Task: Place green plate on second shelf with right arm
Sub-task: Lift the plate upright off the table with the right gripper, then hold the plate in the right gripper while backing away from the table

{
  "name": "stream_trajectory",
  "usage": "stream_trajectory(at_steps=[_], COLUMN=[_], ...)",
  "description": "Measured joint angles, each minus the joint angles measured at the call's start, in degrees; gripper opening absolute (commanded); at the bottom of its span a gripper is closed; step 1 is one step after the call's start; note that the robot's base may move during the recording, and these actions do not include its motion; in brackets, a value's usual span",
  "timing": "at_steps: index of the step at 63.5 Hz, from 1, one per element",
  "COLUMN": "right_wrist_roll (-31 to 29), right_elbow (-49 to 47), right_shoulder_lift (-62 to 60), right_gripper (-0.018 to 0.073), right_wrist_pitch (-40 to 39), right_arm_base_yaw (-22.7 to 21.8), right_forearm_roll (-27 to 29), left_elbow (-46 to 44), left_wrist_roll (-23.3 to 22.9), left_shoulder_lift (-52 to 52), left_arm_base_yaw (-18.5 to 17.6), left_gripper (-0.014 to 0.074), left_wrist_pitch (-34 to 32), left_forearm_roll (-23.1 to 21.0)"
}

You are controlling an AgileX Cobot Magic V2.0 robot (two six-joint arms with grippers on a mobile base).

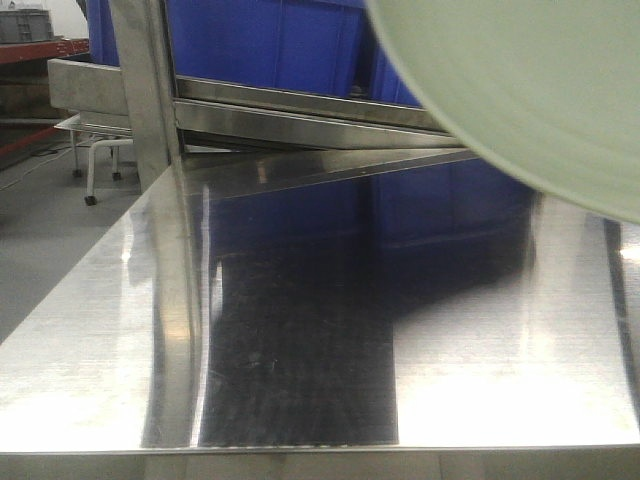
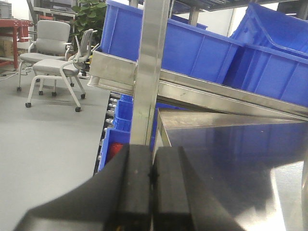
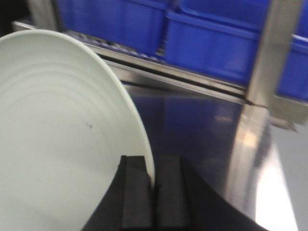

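The green plate [image 1: 540, 90] is pale mint and round, and it hangs tilted at the upper right of the front view, above the shiny steel shelf [image 1: 90, 340]. In the right wrist view the green plate [image 3: 57, 134] fills the left half, and my right gripper [image 3: 154, 166] is shut on its rim, which runs between the two black pads. My left gripper [image 2: 153, 159] is shut with nothing between its pads, and it sits low beside a steel upright post [image 2: 149, 67]. Neither gripper shows in the front view.
A steel upright post [image 1: 155, 110] rises at the shelf's left. Blue bins [image 2: 192, 45] sit on a slanted steel rail [image 2: 216, 94] behind the shelf. Another steel post [image 3: 272, 48] stands at right in the right wrist view. Office chairs [image 2: 55, 57] stand on the grey floor.
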Motion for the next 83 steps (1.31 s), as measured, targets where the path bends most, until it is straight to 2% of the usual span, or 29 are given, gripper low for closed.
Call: stream_trajectory(at_steps=[6, 14, 23, 27, 31, 48, 64, 83], right_wrist_roll=[-2.7, -3.86, -4.13, -4.13, -4.13, -4.13, -4.22, -6.71], right_elbow=[1.62, 3.7, 6.41, 7.81, 9.26, 18.85, 22.91, 23.11], right_shoulder_lift=[0.0, 0.0, 0.0, 0.0, 0.0, 0.0, 0.0, 0.0], right_gripper=[0.0052, 0.0052, 0.0052, 0.0052, 0.0052, 0.0052, 0.0052, 0.0052], right_wrist_pitch=[-1.66, -5.57, -20.24, -26.38, -29.21, -31.86, -49.55, -50.93], right_arm_base_yaw=[2.96, 6.94, 9.68, 9.94, 9.98, 9.98, 9.98, 9.98], right_forearm_roll=[2.81, 3.76, 4.49, 4.73, 5.0, 5.01, 5.2, 5.35], left_elbow=[0.0, 0.0, 0.0, 0.0, 0.0, 0.0, 0.0, 0.0], left_wrist_roll=[0.0, 0.0, 0.0, 0.0, 0.0, 0.0, 0.0, 0.0], left_shoulder_lift=[0.0, 0.0, 0.0, 0.0, 0.0, 0.0, 0.0, 0.0], left_arm_base_yaw=[0.0, 0.0, 0.0, 0.0, 0.0, 0.0, 0.0, 0.0], left_gripper=[0.013, 0.013, 0.013, 0.013, 0.013, 0.013, 0.013, 0.013], left_wrist_pitch=[0.0, 0.0, 0.0, 0.0, 0.0, 0.0, 0.0, 0.0], left_forearm_roll=[0.0, 0.0, 0.0, 0.0, 0.0, 0.0, 0.0, 0.0])
